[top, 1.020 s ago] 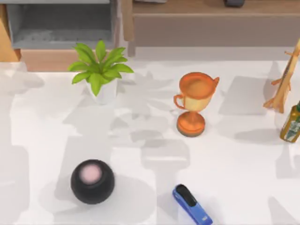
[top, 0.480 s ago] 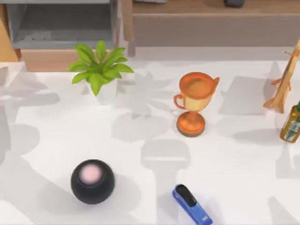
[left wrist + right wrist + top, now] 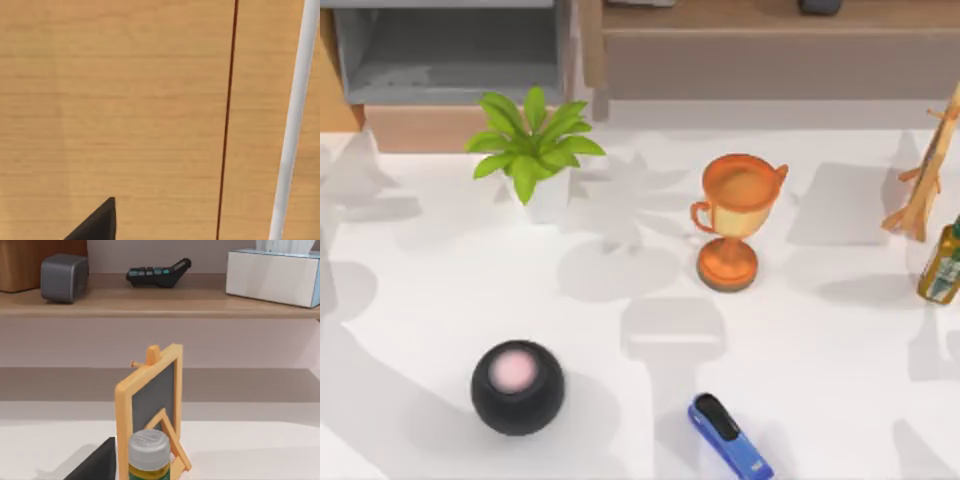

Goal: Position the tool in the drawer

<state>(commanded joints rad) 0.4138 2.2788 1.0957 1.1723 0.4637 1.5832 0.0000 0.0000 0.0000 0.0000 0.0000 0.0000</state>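
The tool, a small blue stapler (image 3: pixel 730 437) with a black top strip, lies flat at the table's front edge, right of centre, pointing diagonally. The drawer (image 3: pixel 450 55) stands open at the back left, with a grey inside and a wooden front. In the left wrist view, a dark part of my left gripper (image 3: pixel 95 225) sits close against a light wooden panel (image 3: pixel 115 100). In the right wrist view, a dark part of my right gripper (image 3: pixel 95 462) shows low over the table, facing a bottle (image 3: pixel 148 455) and a small easel (image 3: pixel 150 400).
A black ball with a pink spot (image 3: pixel 517 386) sits front left. A potted plant (image 3: pixel 533 145) stands before the drawer, and an orange trophy cup (image 3: pixel 735 215) is at centre. A wooden easel (image 3: pixel 925 180) and an oil bottle (image 3: pixel 942 262) stand at the right edge.
The shadows on the table's left side have shifted toward the left edge. The stapler, ball, trophy and plant have not moved.
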